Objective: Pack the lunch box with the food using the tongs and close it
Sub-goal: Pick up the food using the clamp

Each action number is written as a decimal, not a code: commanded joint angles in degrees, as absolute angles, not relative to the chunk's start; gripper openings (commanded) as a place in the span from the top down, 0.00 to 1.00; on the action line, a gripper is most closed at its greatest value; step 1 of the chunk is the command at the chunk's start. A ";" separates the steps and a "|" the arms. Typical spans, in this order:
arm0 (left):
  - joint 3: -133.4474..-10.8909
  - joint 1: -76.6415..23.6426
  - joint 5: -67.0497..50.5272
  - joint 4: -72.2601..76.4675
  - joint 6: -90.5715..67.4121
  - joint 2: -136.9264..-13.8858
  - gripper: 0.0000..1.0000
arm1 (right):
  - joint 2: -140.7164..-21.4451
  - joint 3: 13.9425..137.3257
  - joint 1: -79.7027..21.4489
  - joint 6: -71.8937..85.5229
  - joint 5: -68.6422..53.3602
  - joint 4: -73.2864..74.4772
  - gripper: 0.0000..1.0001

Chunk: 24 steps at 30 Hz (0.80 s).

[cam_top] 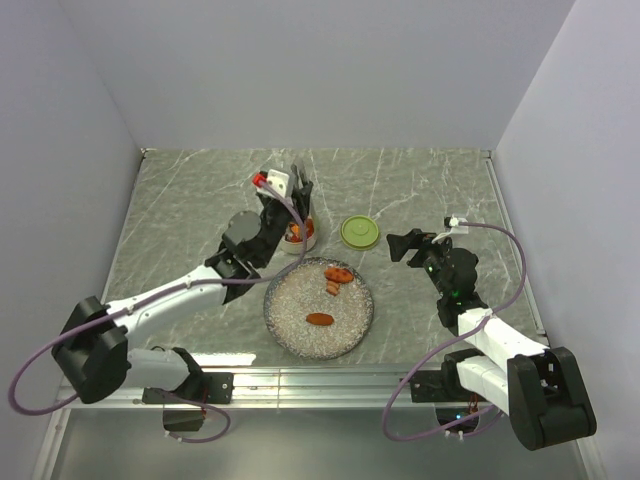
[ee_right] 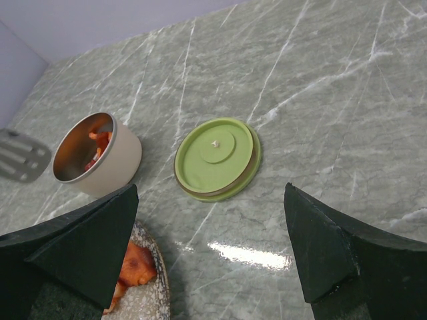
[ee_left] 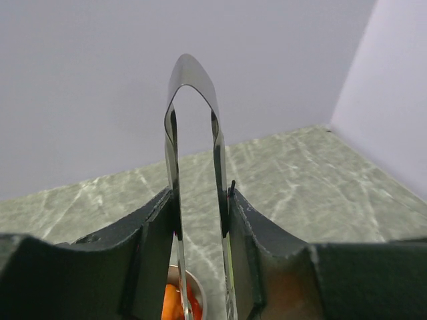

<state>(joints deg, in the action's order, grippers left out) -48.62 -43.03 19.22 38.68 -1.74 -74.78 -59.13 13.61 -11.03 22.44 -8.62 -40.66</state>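
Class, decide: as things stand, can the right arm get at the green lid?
Probably yes: its open, empty hand hovers just beside the lid, which lies bare on the table, nothing between.

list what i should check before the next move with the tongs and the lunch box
1. tongs gripped: ok, both arms are pinched between the left jaws.
2. tong tips empty: cannot tell, only one tip shows, at the edge of the right wrist view.
3. lunch box upright and open: ok, there is food inside.
4. plate emptied: not ok, three pieces lie on it.
5. lid free to pick up: ok, it lies flat beside the lunch box, not touching it.
6. right jaws open: ok, wide apart and holding nothing.
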 commanded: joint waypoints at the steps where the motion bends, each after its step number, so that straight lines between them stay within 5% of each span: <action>1: -46.85 -47.80 23.72 39.82 1.06 -70.93 0.59 | -58.19 15.82 -11.43 21.36 -8.00 -41.84 0.04; 13: -39.29 -61.07 30.32 34.55 -7.29 -67.76 0.59 | -58.18 15.73 -11.51 21.36 -8.00 -42.10 0.04; 24: -37.53 -63.37 32.87 39.90 -8.79 -73.21 0.57 | -58.18 15.82 -11.51 21.27 -8.00 -42.10 0.04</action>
